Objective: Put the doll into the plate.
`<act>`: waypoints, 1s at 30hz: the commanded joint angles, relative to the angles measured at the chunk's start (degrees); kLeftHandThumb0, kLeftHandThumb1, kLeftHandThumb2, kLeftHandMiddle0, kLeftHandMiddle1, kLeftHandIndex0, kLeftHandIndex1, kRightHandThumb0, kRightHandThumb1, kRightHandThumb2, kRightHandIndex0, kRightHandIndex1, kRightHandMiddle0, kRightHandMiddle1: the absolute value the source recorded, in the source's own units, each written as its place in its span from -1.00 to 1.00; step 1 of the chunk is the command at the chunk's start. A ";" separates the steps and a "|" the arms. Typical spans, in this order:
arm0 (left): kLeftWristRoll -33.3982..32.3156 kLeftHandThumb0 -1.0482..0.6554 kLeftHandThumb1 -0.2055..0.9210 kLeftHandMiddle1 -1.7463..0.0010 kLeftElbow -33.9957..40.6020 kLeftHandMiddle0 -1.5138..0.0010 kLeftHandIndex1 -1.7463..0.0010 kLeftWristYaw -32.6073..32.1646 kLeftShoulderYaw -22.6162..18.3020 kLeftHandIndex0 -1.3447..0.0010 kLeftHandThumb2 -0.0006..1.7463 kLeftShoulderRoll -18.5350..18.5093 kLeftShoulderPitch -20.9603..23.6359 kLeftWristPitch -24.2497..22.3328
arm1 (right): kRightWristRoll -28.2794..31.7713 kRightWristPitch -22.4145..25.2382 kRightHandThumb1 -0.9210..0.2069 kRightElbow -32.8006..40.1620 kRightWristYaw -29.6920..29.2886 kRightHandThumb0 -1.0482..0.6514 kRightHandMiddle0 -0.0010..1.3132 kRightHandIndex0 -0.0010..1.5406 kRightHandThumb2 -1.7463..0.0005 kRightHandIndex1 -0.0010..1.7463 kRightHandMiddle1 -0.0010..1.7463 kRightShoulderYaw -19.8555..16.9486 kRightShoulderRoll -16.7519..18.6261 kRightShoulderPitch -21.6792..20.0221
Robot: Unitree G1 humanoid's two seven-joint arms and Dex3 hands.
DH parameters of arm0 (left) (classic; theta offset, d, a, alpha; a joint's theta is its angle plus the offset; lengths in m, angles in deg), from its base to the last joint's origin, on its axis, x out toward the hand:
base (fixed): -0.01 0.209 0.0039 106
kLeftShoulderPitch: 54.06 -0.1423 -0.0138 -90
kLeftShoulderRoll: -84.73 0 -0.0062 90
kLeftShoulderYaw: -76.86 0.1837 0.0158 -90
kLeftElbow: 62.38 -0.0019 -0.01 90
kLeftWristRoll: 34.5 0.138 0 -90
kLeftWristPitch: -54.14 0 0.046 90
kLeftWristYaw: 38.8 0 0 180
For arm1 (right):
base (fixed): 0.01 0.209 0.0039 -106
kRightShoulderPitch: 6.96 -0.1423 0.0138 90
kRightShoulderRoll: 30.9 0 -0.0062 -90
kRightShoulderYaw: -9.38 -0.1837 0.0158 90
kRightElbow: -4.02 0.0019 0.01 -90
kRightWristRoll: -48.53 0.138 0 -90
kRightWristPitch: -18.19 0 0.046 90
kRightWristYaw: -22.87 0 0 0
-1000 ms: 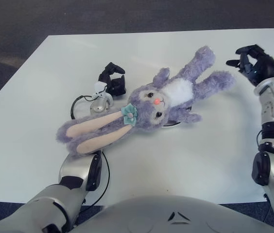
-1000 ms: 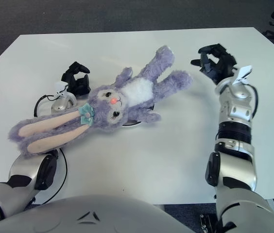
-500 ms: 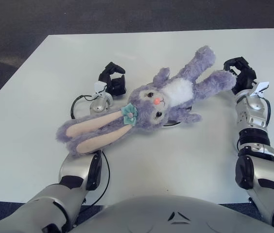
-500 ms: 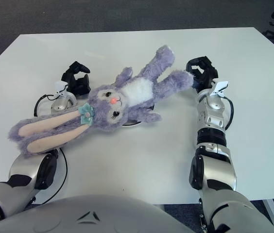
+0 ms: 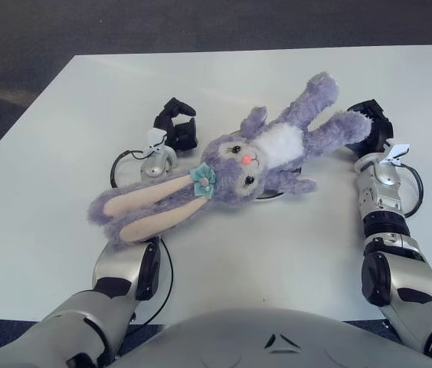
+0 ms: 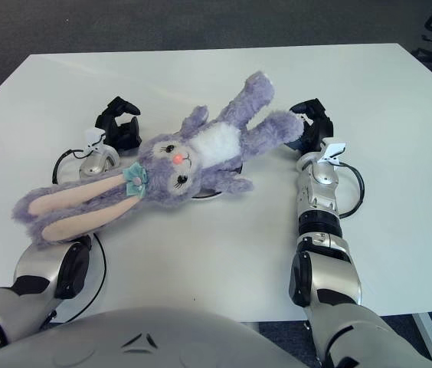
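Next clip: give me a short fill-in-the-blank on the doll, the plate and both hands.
1. The doll is a purple ____ with long ears.
2. The plate lies mostly hidden ____ the doll.
3. The ____ hand is at the doll's leg.
4. The bow by the doll's ear is ____ in colour.
The left hand shows left of the doll.

Missing: rabbit; under; right; teal

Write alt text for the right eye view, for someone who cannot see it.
A fluffy purple plush bunny doll lies sprawled over a mostly hidden plate on a white table, its long pink-lined ears trailing toward the robot's left. The robot's black right hand is at the doll's foot; its black left hand shows beside the doll's head.
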 commanded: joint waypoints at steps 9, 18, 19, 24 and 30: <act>-1.02 -0.30 0.09 -1.00 -3.51 -0.65 -1.00 1.27 -0.77 0.19 0.38 -0.24 -8.65 -1.60 | 0.70 2.16 0.21 -2.00 1.84 0.22 -0.28 -0.13 -0.60 0.94 1.00 1.74 3.13 4.58; -0.26 -0.30 0.09 -1.00 -1.48 -0.65 -1.00 1.42 -0.04 0.19 0.38 -1.12 -9.53 -1.46 | -1.08 3.81 0.39 -4.85 2.56 0.22 -0.11 -0.06 -0.72 1.00 0.90 3.61 2.48 5.21; -0.25 -0.30 0.09 -1.00 -1.25 -0.65 -1.00 1.42 0.01 0.19 0.38 -1.16 -9.62 -1.57 | -1.31 3.83 0.42 -5.28 2.59 0.22 -0.10 -0.04 -0.74 1.00 0.91 3.83 2.37 5.21; -0.30 -0.30 0.08 -1.00 0.68 -0.65 -1.00 1.60 0.27 0.18 0.39 -1.19 -10.37 -2.39 | -4.64 2.60 0.56 -7.15 0.94 0.22 -0.03 0.05 -0.85 1.00 0.92 6.13 1.93 5.23; -0.18 -0.31 0.05 -1.00 2.37 -0.65 -1.00 1.95 0.80 0.17 0.41 -1.30 -11.18 -3.16 | -8.85 0.90 0.67 -6.27 -0.50 0.22 -0.01 0.11 -0.95 1.00 0.99 9.87 1.75 6.58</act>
